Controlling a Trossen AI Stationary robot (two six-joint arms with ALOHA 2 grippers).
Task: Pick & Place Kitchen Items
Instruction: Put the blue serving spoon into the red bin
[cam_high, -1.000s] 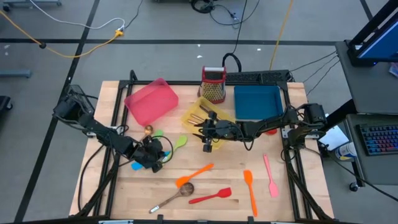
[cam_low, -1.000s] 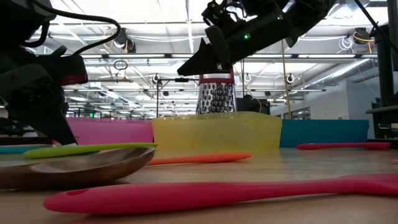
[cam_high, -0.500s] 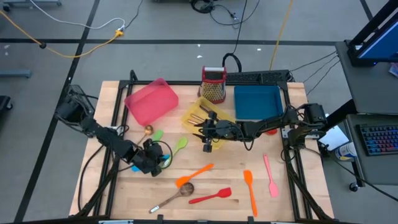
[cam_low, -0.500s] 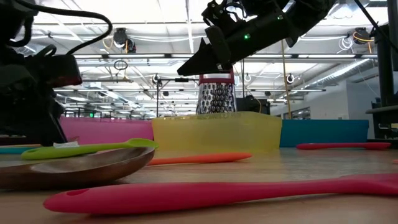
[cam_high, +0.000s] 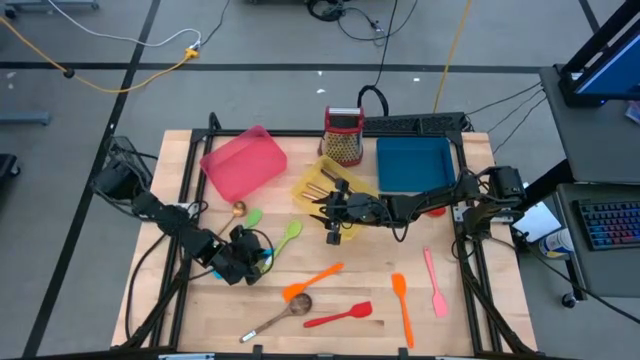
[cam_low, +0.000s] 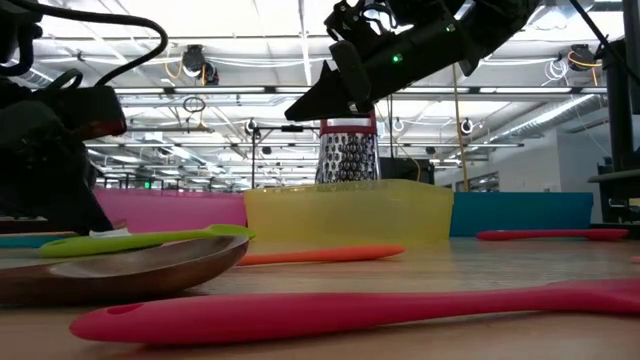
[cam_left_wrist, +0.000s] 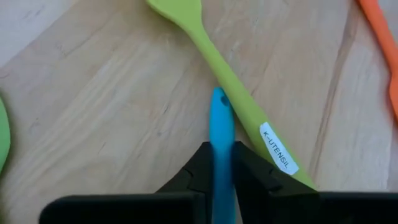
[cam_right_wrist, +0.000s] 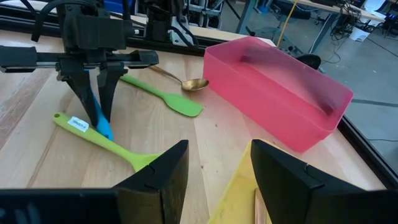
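My left gripper (cam_high: 243, 260) is low over the table's left middle, shut on a blue utensil (cam_left_wrist: 221, 124). It also shows in the right wrist view (cam_right_wrist: 98, 106). A green spatula (cam_left_wrist: 230, 93) lies flat on the table right beside the blue utensil's free end. My right gripper (cam_high: 335, 226) hangs open and empty above the table by the yellow tray (cam_high: 325, 182), which holds copper-coloured cutlery. A green spoon (cam_high: 253, 216) and a copper spoon (cam_high: 240, 209) lie near the pink tray (cam_high: 243, 162). My left gripper pinches the blue utensil's slim shaft (cam_left_wrist: 221, 163) between its two fingers. The fingers (cam_right_wrist: 87, 93) point steeply down from above and the utensil runs along them. Its lower end (cam_right_wrist: 104, 129) reaches down to the table beside the green spatula's handle.
A blue tray (cam_high: 414, 163) and a red-topped grater (cam_high: 343, 135) stand at the back. Two orange spatulas (cam_high: 313, 280) (cam_high: 402, 305), a red spatula (cam_high: 338, 316), a pink spatula (cam_high: 433, 283) and a wooden spoon (cam_high: 280, 317) lie on the near half.
My left gripper has gone a little toward the table's near left, staying shut on the blue utensil. My right gripper has kept still.
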